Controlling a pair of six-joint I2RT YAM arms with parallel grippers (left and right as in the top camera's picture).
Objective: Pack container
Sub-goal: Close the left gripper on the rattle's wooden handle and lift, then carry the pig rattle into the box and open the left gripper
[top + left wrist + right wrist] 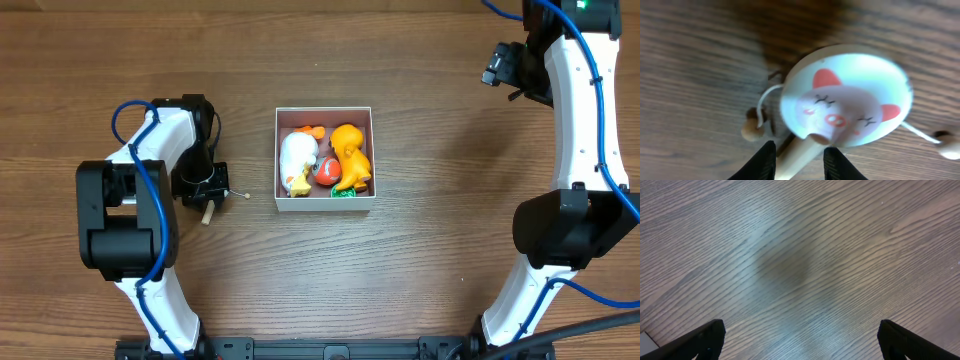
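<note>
The container (277, 160) is a small square white-walled box at the table's middle. It holds a white duck toy (297, 160), an orange duck toy (350, 152) and small red and green pieces. My left gripper (205, 188) is left of the box, closing on the wooden handle (795, 156) of a pig-face rattle drum (847, 97). The handle's end (207, 215) sticks out below the gripper, and a string bead (247, 196) hangs to the right. In the left wrist view the left gripper (799, 160) shows a dark finger on each side of the handle. My right gripper (800, 340) is wide open and empty over bare wood at the far right back (505, 65).
The wooden table (420, 280) runs all round the box. The drum's two string beads (751, 130) (949, 149) dangle at its sides. A white corner (646, 342) shows at the lower left of the right wrist view.
</note>
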